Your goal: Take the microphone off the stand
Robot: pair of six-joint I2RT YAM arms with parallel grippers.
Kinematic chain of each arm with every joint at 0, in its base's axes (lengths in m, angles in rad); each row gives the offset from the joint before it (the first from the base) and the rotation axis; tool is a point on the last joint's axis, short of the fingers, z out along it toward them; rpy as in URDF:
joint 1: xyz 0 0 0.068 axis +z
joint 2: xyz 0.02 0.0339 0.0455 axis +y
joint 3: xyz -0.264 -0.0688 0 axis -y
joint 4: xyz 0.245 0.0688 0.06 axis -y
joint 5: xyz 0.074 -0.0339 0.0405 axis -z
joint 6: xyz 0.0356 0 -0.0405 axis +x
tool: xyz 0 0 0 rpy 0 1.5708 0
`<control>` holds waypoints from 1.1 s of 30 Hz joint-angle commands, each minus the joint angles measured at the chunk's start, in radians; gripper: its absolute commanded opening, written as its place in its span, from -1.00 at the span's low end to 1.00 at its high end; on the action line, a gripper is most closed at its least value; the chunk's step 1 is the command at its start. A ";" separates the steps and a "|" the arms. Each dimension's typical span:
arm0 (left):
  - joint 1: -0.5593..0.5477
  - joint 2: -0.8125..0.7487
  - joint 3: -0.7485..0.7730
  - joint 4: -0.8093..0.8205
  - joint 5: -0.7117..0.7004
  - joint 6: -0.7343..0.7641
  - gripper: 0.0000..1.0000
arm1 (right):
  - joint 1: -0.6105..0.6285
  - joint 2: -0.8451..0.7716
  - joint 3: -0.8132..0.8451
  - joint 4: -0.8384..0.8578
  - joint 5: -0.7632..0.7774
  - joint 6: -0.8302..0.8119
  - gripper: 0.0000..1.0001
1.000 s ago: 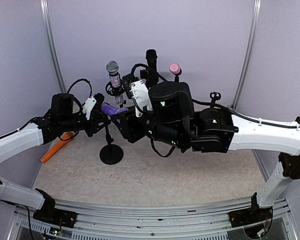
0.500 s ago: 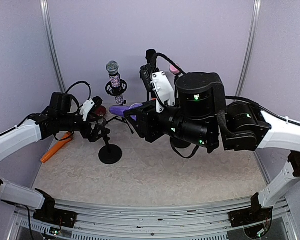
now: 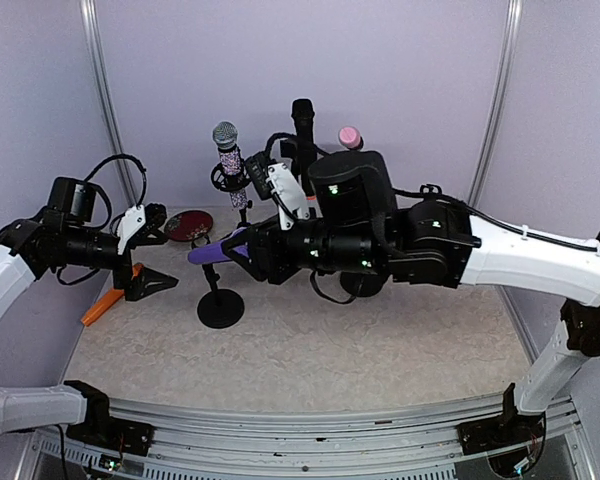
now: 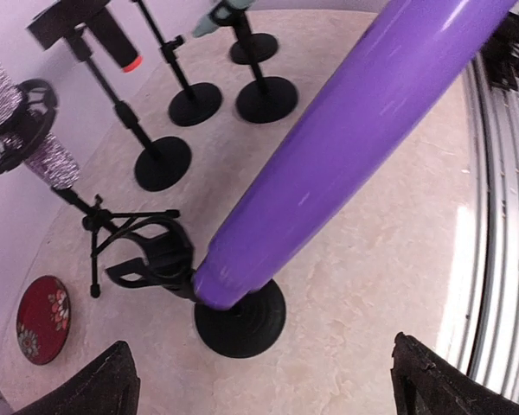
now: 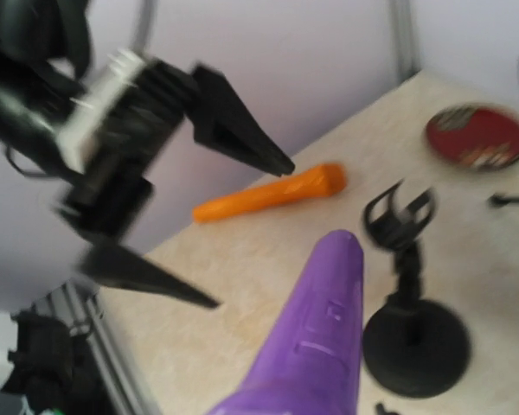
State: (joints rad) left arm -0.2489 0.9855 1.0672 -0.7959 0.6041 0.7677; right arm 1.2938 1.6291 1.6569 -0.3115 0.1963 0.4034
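The purple microphone is out of the stand and lies level in the air, with my right gripper shut on its thick end. Its narrow tip hangs just left of the stand's empty black clip. The stand is upright on its round base. My left gripper is open, a short way left of the stand and holding nothing. In the left wrist view the microphone crosses above the clip.
An orange microphone lies on the table under my left arm. A red disc lies behind it. At the back, a glittery microphone, a black one and a pink one sit on their own stands.
My left gripper has opened, let go of the stand and drawn back to the left. The right arm lifted the purple microphone clear of the clip, then lowered it leftward.
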 commanded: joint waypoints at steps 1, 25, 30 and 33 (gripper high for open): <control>0.001 -0.017 0.053 -0.230 0.147 0.186 0.97 | -0.038 0.136 0.081 0.066 -0.239 0.035 -1.00; -0.014 -0.058 -0.037 -0.209 0.086 0.237 -0.87 | -0.070 0.342 0.191 0.255 -0.461 0.114 -0.52; 0.005 -0.087 -0.080 -0.174 -0.007 0.242 -0.87 | -0.091 0.295 0.124 0.277 -0.432 0.115 0.43; 0.092 -0.104 -0.147 -0.139 -0.106 0.283 -0.87 | -0.112 0.233 0.059 0.299 -0.394 0.111 0.79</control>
State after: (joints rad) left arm -0.2344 0.9031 0.9874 -0.9989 0.6441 1.0313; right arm 1.2156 1.9678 1.7821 -0.0498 -0.2504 0.5190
